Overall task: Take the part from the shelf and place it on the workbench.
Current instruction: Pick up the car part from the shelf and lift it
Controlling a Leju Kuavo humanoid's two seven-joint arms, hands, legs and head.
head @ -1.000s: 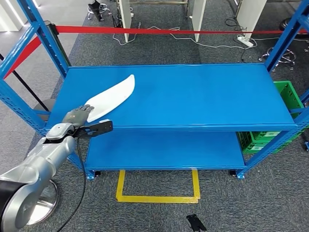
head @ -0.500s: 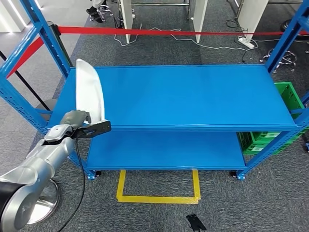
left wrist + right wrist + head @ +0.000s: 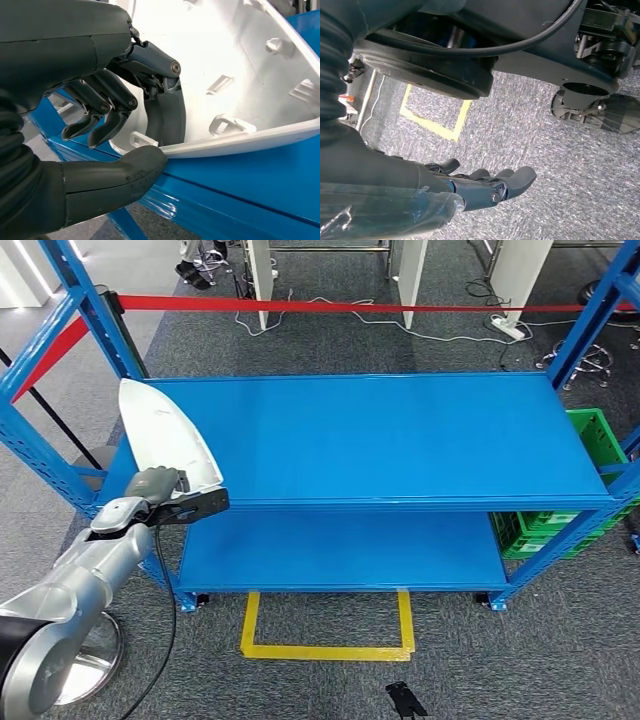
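The part is a long white curved plastic shell [image 3: 164, 436], tilted up on its near end at the front left corner of the blue shelf [image 3: 377, 440]. My left hand [image 3: 155, 483] grips that near end. In the left wrist view the thumb [image 3: 124, 172] presses under the white rim [image 3: 241, 142] while the dark fingers [image 3: 162, 107] curl inside the shell's ribbed hollow [image 3: 226, 65]. My right hand [image 3: 486, 187] hangs over the grey carpet with its fingers apart and nothing in it.
Blue uprights [image 3: 83, 310] stand at the shelf's corners, with a lower blue shelf [image 3: 340, 550] beneath. A red barrier tape [image 3: 340, 307] runs behind. A green crate [image 3: 596, 470] sits at the right. A yellow floor square [image 3: 328, 625] marks the carpet in front.
The white part, lying flat and pointing right one second ago, has been lifted onto its near end and swung left. My left hand has closed on it and barely shifted.
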